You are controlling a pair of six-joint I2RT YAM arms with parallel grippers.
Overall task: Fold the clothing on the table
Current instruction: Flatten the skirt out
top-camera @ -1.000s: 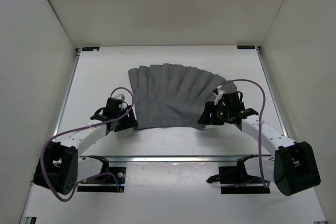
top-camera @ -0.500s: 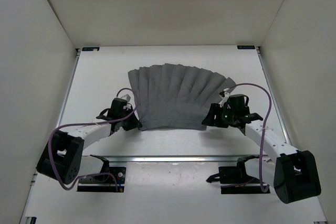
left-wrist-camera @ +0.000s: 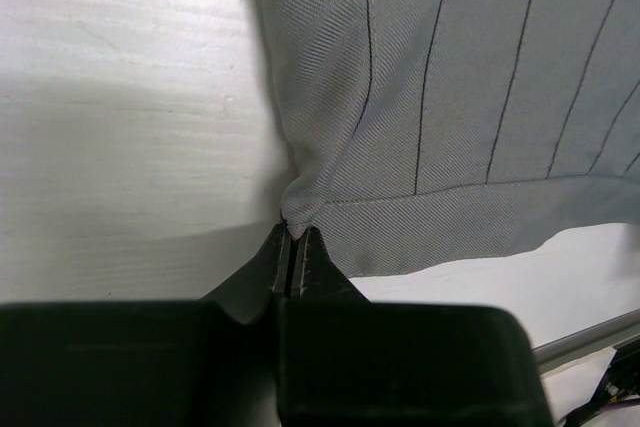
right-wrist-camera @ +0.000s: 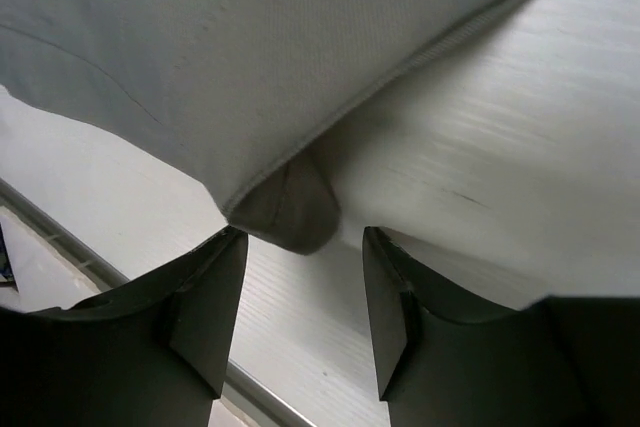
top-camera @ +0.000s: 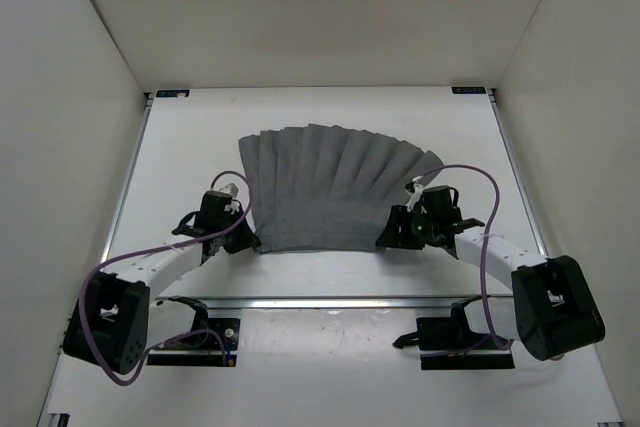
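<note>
The clothing [top-camera: 335,187], a dark grey pleated garment, lies spread flat near the middle of the white bench [top-camera: 330,112]. In the top view its wide fanned edge points toward 12 o'clock and its shorter, straighter edge toward 6 o'clock. The pleats run as long spreading lines from a plain band at the near edge out to the far edge. The left arm [top-camera: 165,259] reaches in from 7 o'clock, and the left jaws are pressed together on the garment's 7 o'clock corner. In the left wrist view the black fingertips [left-wrist-camera: 318,269] meet with no gap, and the fabric puckers into a small peak right where they pinch it. The right arm [top-camera: 495,247] reaches in from 5 o'clock to the garment's 5 o'clock corner. The right jaws stand spread. In the right wrist view the 2 fingers [right-wrist-camera: 205,317] flank a small turned-under flap of that corner, which sits in the gap just ahead of them. I cannot tell whether either finger touches it. A metal rail [top-camera: 330,299] runs along the bench's 6 o'clock edge, between the garment and the arm bases.
</note>
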